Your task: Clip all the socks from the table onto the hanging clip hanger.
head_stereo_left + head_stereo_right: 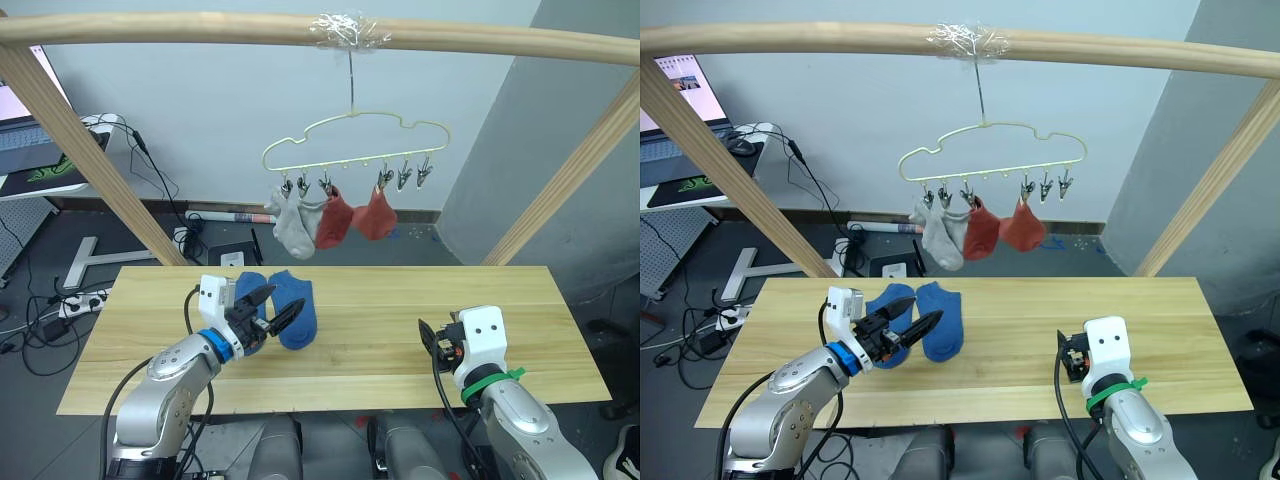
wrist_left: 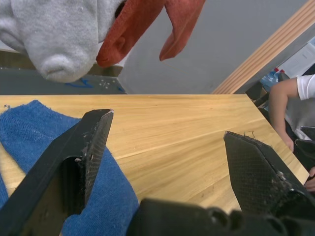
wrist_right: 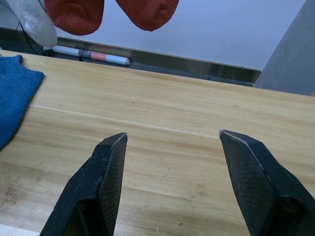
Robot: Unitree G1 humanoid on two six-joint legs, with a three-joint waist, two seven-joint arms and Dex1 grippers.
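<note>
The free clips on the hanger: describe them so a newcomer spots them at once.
Start at the wooden pole across the top, where the cream wire clip hanger hangs by its hook. Along its lower bar, two grey socks and two rust-red socks hang from clips. The free clips are the two at the bar's right end, the only ones holding nothing.

Behind your workspace stood a pale grey-blue wall (image 1: 220, 110) over a dark grey floor (image 1: 40, 250). You had round light wooden poles (image 1: 180, 28) framing the scene, a laptop on a side desk (image 1: 25, 150) at left, and black cables (image 1: 150, 170) trailing down.
</note>
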